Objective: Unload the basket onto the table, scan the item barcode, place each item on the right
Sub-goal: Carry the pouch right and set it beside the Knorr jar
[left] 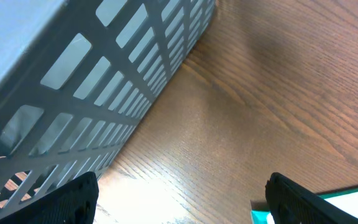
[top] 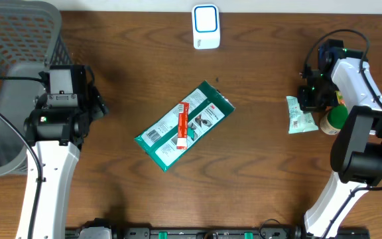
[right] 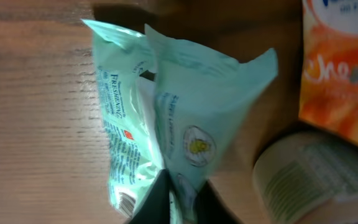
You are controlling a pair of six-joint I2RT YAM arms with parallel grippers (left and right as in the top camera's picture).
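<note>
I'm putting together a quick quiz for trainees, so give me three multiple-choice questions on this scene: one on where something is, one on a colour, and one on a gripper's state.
1. Where does the white scanner sit in the overhead view?
A) bottom left corner
B) middle of the right edge
C) top middle

2. What colour is the packet on the green package?
A) red
B) yellow
C) blue

3. What state is the left gripper in?
A) shut on the package
B) open, holding nothing
C) shut on nothing

Answers:
1 C: the scanner stands by the top edge, about midway across.
2 A: a red packet lies on the package's middle.
3 B: the left wrist view shows its fingers wide apart, with only the bare table between them.
</note>
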